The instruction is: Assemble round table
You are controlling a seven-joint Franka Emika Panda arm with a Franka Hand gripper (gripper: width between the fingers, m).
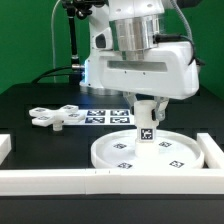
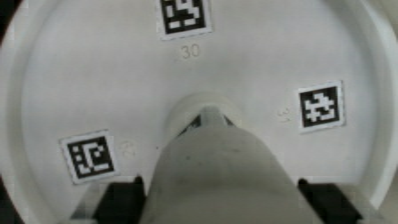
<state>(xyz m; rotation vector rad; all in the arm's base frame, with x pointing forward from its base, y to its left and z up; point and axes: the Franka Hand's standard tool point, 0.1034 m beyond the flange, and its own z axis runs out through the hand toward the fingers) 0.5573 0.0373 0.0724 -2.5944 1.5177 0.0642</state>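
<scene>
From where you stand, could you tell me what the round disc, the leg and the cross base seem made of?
Round disc: probably white plastic, smooth with a soft sheen, seen close in the wrist view. Leg: seemingly the same white plastic, evenly coloured and matte-looking. Cross base: likely matching white plastic, though too small to judge finish.

Leg (image 2: 221, 150) on tagged disc (image 2: 98, 75)

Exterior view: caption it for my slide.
Gripper holding the short leg upright on the round disc; cross base lies apart on the table.
</scene>
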